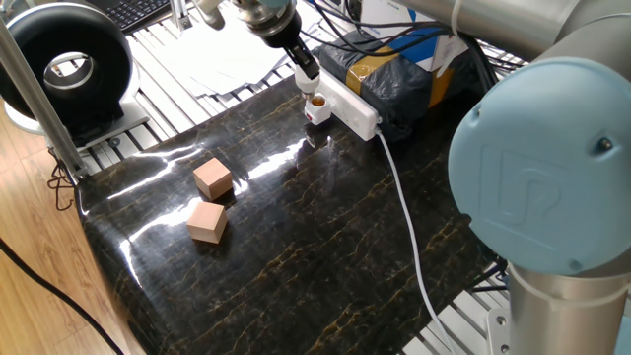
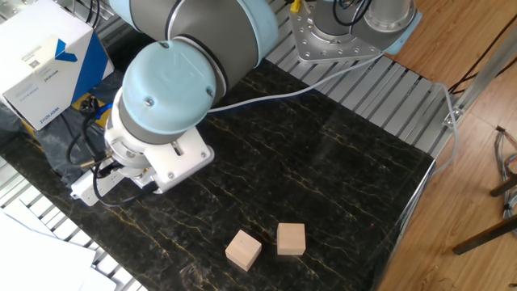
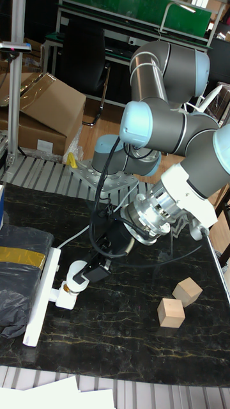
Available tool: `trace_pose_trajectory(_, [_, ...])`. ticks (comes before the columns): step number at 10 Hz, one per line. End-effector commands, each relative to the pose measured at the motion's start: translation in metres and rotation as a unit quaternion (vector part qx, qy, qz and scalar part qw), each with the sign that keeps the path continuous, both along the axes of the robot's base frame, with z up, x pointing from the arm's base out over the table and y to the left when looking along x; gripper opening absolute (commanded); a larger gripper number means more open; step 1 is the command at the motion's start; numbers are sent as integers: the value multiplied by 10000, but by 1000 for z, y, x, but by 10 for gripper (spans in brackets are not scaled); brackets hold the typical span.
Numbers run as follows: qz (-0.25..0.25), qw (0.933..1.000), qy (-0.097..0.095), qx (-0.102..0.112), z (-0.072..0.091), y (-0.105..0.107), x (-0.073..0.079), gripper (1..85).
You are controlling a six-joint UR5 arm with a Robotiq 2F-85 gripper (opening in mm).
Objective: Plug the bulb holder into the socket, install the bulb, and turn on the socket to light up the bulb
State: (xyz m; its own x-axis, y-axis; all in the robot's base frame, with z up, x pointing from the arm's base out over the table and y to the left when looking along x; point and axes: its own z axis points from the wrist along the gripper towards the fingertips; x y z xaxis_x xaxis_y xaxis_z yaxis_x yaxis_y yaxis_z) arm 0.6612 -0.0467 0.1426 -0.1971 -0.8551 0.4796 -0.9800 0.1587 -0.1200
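Note:
The socket (image 1: pixel 355 108) is a long white power strip at the far edge of the dark marble table (image 1: pixel 296 256). The bulb holder (image 1: pixel 316 110), a small white cube with an orange-brown opening facing up, sits plugged into the strip's middle. My gripper (image 1: pixel 306 64) hangs just above it, shut on the bulb (image 1: pixel 310 72), which points down at the opening with a small gap. The tall fixed view shows the bulb (image 3: pixel 75 273) in my gripper (image 3: pixel 83 273) above the holder (image 3: pixel 64 299) on the socket (image 3: pixel 41 300). In the other fixed view my arm hides all but the strip's end (image 2: pixel 83 188).
Two tan wooden cubes (image 1: pixel 212 178) (image 1: pixel 207 221) lie at the left of the table. A dark wrapped box with yellow tape (image 1: pixel 394 74) sits right behind the socket. The strip's white cable (image 1: pixel 404 217) runs across the table to the front right. A black round device (image 1: pixel 64 64) stands off the table at the left.

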Motion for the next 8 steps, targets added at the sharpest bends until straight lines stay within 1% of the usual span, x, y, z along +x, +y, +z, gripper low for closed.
trace_pose_trajectory(1, [-27, 10000, 45, -19, 4, 0, -5, 287])
trace_pose_trajectory(2, [-48, 10000, 51, -57, 5, -3, -6, 287])
trace_pose_trajectory(3, [-117, 9999, 64, -17, 3, -3, -8, 287])
trace_pose_trajectory(4, [-218, 9997, 105, 60, 0, 1, -14, 287])
trace_pose_trajectory(6, [-380, 9992, 90, -47, 3, -4, -18, 290])
trace_pose_trajectory(8, [-383, 9993, 35, -38, 2, -3, -14, 280])
